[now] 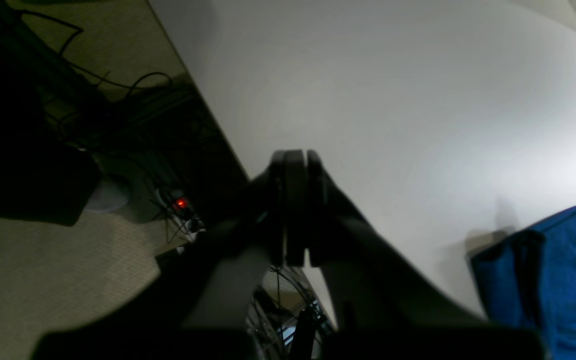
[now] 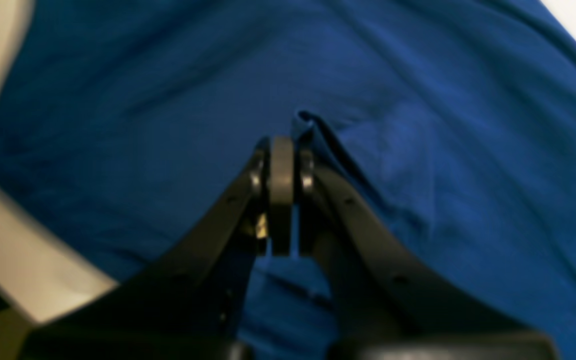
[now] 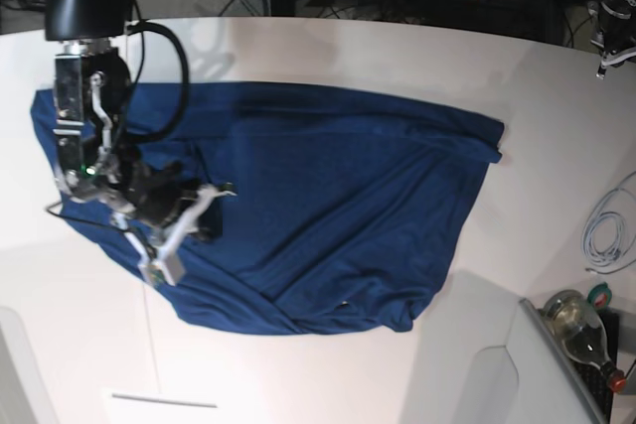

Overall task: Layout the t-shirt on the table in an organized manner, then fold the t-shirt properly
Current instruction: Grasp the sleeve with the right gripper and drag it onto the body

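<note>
Zero folds done: t-shirt [image 3: 338,206] spread on bench [image 3: 556,96], wrinkled. Right fingers [image 2: 282,150] pinching fabric ridge; left fingers [image 1: 295,162] clenched empty.

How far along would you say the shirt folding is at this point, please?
Done: the dark navy-blue thin-fabric t-shirt lies spread, still wrinkled, on the large white table. In hand: the right claw is shut, seemingly pinching a fabric ridge. The left claw is shut and empty. Left: smoothing and every fold.
</note>
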